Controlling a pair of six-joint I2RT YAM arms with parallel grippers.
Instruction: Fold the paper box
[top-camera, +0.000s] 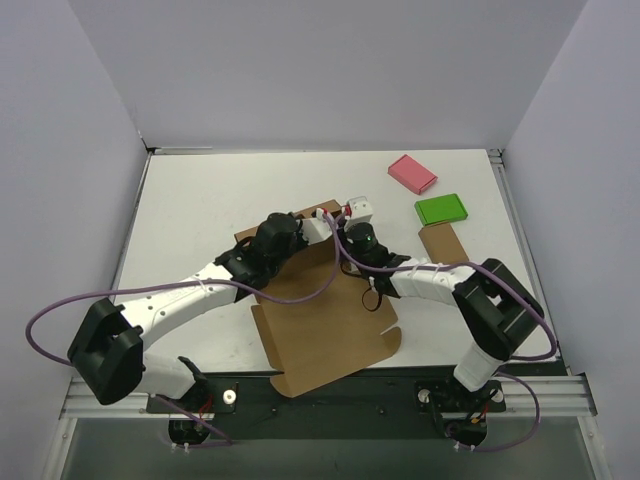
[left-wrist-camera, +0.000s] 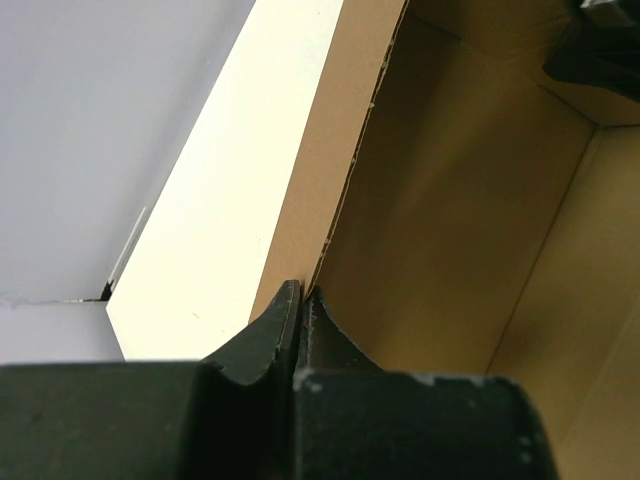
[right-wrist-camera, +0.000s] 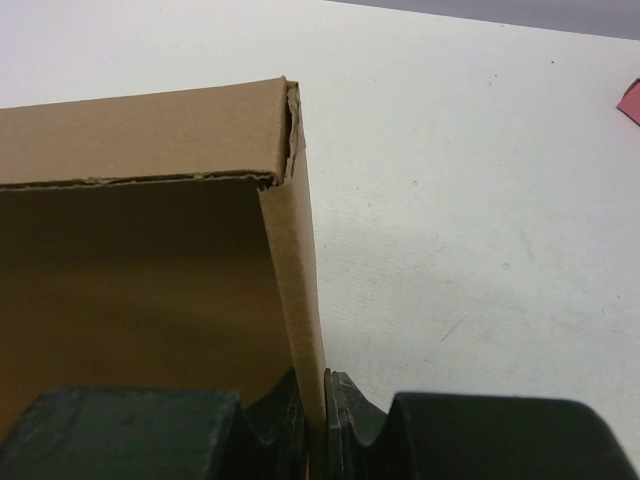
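**A:** Paper box (top-camera: 320, 330): where is it located?

**B:** On the white table (top-camera: 200, 200), about midway between left and right. Its flat panel reaches the near edge, between the two arm bases. The far part is raised into upright walls.

**A:** State of the left gripper (left-wrist-camera: 301, 292)?

**B:** Closed narrow. Its two fingers pinch the edge of an upright cardboard wall at the far end of the paper box. In the wrist view the box interior lies to the right of that wall and the table top to the left.

**A:** State of the right gripper (right-wrist-camera: 316, 385)?

**B:** Closed narrow as well. One finger sits on each side of an upright cardboard wall, close to a folded corner of the paper box.

**A:** Other items present?

**B:** Three, all to the right of the paper box and apart from it. A pink block (top-camera: 412, 173) lies far right. A green block (top-camera: 441, 209) lies just near of it. A small brown block (top-camera: 443, 241) lies nearer again.
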